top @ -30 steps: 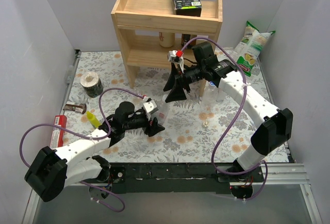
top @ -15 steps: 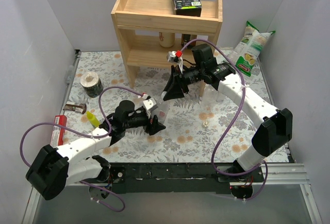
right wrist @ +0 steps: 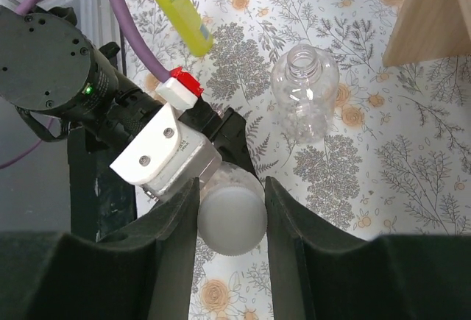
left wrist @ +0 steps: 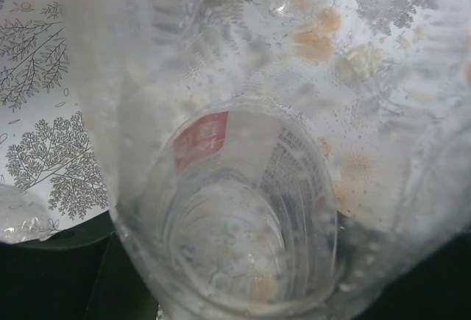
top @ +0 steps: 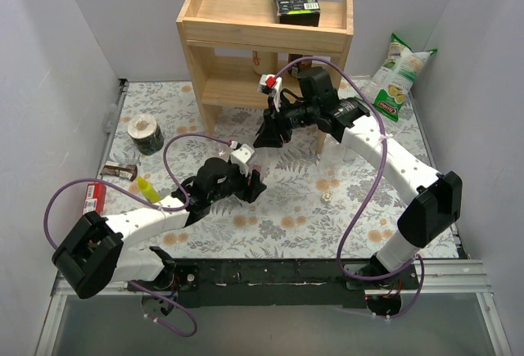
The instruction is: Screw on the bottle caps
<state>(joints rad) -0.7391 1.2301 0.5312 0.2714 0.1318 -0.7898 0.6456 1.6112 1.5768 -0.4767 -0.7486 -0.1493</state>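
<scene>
Your right fingers (right wrist: 174,237) are clamped on a pale round cap (right wrist: 232,224), one finger pressed against each side of it; you see this plainly only in the right wrist view. The cap hangs just above the left fingers (top: 252,186) and covers whatever sits directly under it, so the neck it faces is hidden from you. In the left wrist view a clear bottle (left wrist: 243,210) fills nearly the whole picture, with a red patch of label showing through its wall. It is so close that the left fingers show only as dark shapes on either side of it, and you cannot tell whether they grip it or stand apart. From the top camera that bottle is almost lost against the dark fingers and the flowered surface (top: 286,225). A second bottle (right wrist: 305,99), its mouth uncapped, appears to stand on the surface just beyond, near the leg of the wooden shelf (top: 262,41). A yellow marker (right wrist: 176,7) is cut off at the top edge of the right wrist view. A small pale speck (top: 327,196) lies on the surface well apart from both arms, too small to name.
</scene>
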